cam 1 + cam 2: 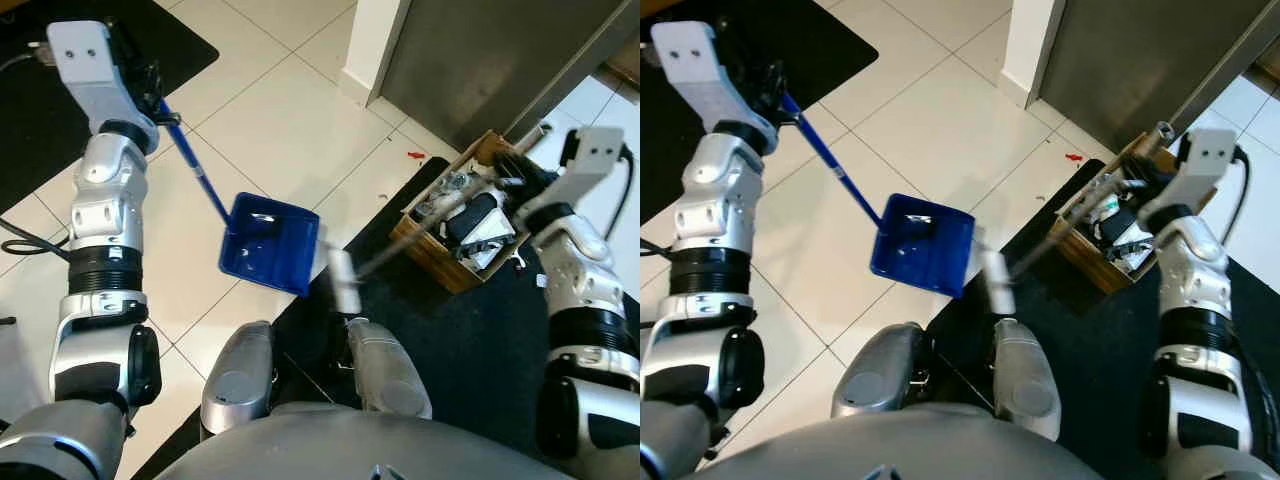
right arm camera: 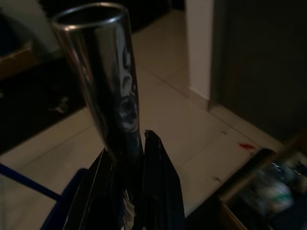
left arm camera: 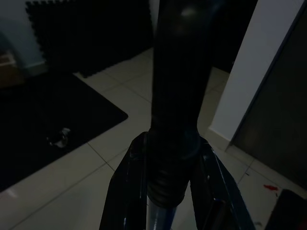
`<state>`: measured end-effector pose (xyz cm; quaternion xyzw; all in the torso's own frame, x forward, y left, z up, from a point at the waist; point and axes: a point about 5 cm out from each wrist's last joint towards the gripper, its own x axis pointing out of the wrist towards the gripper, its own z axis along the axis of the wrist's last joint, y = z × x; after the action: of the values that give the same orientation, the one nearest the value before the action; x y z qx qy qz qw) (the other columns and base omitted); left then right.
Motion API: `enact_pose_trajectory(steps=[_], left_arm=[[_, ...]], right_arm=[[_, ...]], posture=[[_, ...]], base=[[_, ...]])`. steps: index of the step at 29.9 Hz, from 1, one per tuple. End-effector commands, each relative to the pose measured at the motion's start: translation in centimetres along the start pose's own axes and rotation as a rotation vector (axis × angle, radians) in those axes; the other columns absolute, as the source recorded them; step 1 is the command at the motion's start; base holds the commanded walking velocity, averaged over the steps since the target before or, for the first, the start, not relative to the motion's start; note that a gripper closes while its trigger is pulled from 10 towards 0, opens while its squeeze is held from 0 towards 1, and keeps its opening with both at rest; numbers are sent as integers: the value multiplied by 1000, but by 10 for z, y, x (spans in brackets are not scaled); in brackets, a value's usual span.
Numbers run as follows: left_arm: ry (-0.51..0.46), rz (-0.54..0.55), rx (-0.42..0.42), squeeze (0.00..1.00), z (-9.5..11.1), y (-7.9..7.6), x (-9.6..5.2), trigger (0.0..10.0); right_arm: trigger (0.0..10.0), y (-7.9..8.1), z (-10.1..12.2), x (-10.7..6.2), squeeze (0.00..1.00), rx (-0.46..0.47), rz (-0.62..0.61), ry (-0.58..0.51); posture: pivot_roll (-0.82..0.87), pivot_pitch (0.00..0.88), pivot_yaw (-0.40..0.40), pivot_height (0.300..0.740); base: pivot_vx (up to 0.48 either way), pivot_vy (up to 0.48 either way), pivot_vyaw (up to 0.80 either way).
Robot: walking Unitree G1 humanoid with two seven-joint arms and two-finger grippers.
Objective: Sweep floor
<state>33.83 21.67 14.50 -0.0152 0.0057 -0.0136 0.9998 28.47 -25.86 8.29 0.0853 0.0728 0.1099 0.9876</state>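
Note:
A blue dustpan [image 1: 268, 243] rests on the white tiled floor, its long blue handle [image 1: 192, 168] slanting up to my left gripper [image 1: 152, 92], which is shut on the handle's black grip [image 3: 173, 120]. My right gripper [image 1: 522, 172] is shut on the silver pole [image 2: 109, 81] of a broom. The pole [image 1: 425, 226] slants down to a whitish, blurred brush head [image 1: 344, 280] beside the dustpan's right edge, at the border of the black mat [image 1: 470, 350]. A small red scrap [image 1: 416, 155] lies on the tiles near the mat's far corner.
A cardboard box [image 1: 462, 222] with clutter sits on the black mat to the right. A white pillar [image 1: 375, 45] and a dark grey door [image 1: 480, 55] stand ahead. Another black mat [image 1: 40, 90] and cables [image 1: 25, 243] lie on the left. My knees [image 1: 310, 375] are just below the dustpan.

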Motion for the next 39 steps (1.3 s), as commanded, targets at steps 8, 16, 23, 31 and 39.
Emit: enact_pose_trajectory(steps=[8,16,23,31,39], left_arm=[[-45,-6,-21,0,10,-5,7,10000],[-45,-6,-25,0,9,-6,8,10000],[-49,-11,-25,0,11,-6,10,10000],[-62,-12,-24,0,14,-4,12,10000],[-71,-5,-25,0,17,-4,15,10000]], right_arm=[[10000,7,45,-7,0,-199,215,3],[10000,-15,55,-26,0,-316,154,70],[10000,-41,56,-43,0,-361,45,136],[10000,-67,50,-69,0,-394,-40,247],[10000,-102,40,-90,0,-304,-325,246]], posture=[[129,0,-30,740],[120,0,-29,740],[117,0,-24,740],[106,0,-16,740],[91,0,-13,740]], base=[[0,0,0],[0,0,0],[0,0,0],[0,0,0],[0,0,0]])
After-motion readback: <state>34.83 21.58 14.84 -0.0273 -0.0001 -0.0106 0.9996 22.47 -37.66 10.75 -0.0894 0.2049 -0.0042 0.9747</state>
